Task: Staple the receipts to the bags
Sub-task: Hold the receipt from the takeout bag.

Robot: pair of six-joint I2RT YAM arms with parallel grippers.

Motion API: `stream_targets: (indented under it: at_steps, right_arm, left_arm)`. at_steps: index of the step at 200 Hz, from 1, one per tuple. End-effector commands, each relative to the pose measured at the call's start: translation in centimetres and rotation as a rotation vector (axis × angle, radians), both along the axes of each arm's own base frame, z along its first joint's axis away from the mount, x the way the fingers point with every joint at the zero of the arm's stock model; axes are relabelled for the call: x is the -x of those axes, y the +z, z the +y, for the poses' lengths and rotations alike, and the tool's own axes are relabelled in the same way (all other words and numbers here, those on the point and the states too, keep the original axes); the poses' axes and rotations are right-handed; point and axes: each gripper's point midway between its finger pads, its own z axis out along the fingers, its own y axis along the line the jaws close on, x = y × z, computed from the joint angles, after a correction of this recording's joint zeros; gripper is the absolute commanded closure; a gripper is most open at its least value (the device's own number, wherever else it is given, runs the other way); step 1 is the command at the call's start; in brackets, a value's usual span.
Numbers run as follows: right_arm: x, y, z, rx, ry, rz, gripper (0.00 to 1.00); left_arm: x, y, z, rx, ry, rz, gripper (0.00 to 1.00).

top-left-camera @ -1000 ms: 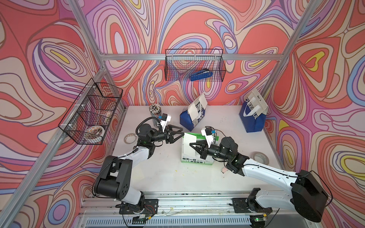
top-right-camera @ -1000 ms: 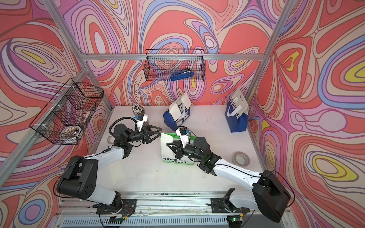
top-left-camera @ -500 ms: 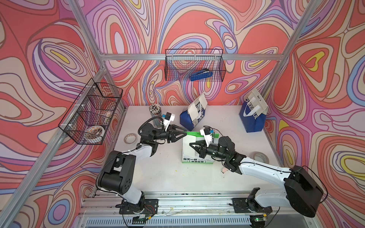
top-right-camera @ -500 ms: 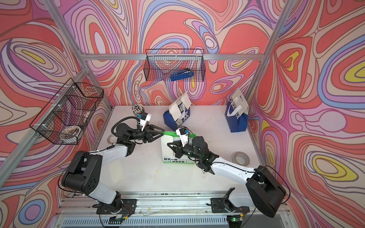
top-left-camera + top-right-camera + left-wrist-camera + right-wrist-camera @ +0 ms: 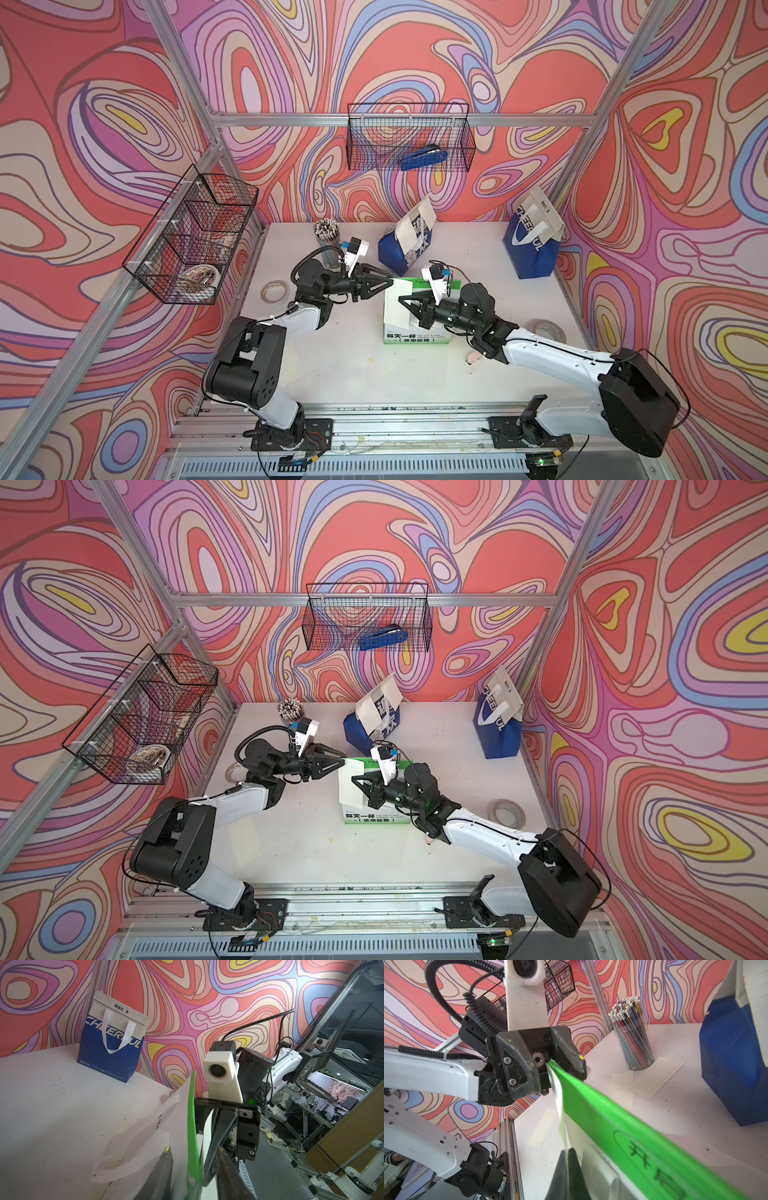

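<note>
Left of the green-and-white paper carrier bag, which sits mid-way across the white tabletop, my left gripper reaches in level. Its jaws are narrow but apart around the left end of the bag's green top band. The right wrist view shows a gap on each side, so nothing is pinched there yet.

Over the bag's left half lies a thin white paper receipt, its top corner meeting that same band end. From the bag's right my right gripper comes across, its jaws clamped flat on the slip's right edge.

The bag's green band points toward the back wall and its printed foot toward my bases. The receipt's long axis runs the same way, along the bag's left edge.

I judge both to be feather-light. The slip is limp and likely to curl, slide or tear if tugged, so it is best held by an edge. The bag is stiffer, probably firmest at the band, so that corner looks like the place to grip both together.

High behind the bag, a blue stapler lies in a black wire basket.
</note>
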Motion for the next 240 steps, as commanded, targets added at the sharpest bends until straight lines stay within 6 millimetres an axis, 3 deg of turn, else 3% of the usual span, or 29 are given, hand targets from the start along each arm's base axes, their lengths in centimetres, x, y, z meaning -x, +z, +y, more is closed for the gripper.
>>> stream_targets:
  at_steps: [1, 32, 72, 99, 110, 128, 146, 165, 205, 222, 240]
  right_arm:
    - [-0.5, 1.1, -0.1, -0.011, -0.006, -0.023, 1.0]
    - [-0.6, 1.0, -0.2, 0.004, -0.002, -0.022, 1.0]
    - [-0.8, 0.9, -0.2, 0.027, 0.004, -0.017, 1.0]
    - [-0.8, 0.9, -0.3, 0.041, -0.003, -0.02, 1.0]
    - [-1.1, 0.9, -0.7, 0.045, -0.027, -0.013, 0.85]
    - [-1.1, 1.0, -1.7, 0.075, -0.073, -0.019, 0.76]
    - [-1.0, 0.7, -3.9, 0.158, -0.163, -0.008, 0.5]
    - [-1.5, 0.1, -7.8, 0.212, -0.373, 0.136, 0.03]
    - [-1.6, -1.3, -14.4, 0.252, -0.773, 0.463, 0.02]
    - [-0.7, -3.1, -18.5, 0.231, -1.018, 0.645, 0.02]
    - [1.1, -6.3, -22.7, 0.199, -1.215, 0.888, 0.1]
  left_arm:
    - [0.6, -0.3, 0.1, -0.022, 0.004, -0.039, 0.69]
    - [0.6, -0.9, 0.2, -0.067, 0.031, -0.045, 0.71]
    - [0.7, -1.1, 0.4, -0.102, 0.066, -0.077, 0.99]
    - [0.6, -1.0, 0.5, -0.104, 0.078, -0.089, 1.0]
    - [0.4, -0.9, 0.4, -0.1, 0.087, -0.093, 1.0]
    - [0.1, -0.8, 0.6, -0.098, 0.117, -0.101, 1.0]
    - [-0.1, -0.4, 0.8, -0.106, 0.157, -0.126, 1.0]
    - [-0.2, 0.0, 1.0, -0.124, 0.199, -0.163, 1.0]
    - [-0.7, 0.0, 1.5, -0.16, 0.263, -0.201, 1.0]
    - [-0.9, -0.1, 1.7, -0.153, 0.294, -0.212, 1.0]
    - [-0.9, -0.5, 1.9, -0.158, 0.309, -0.212, 1.0]
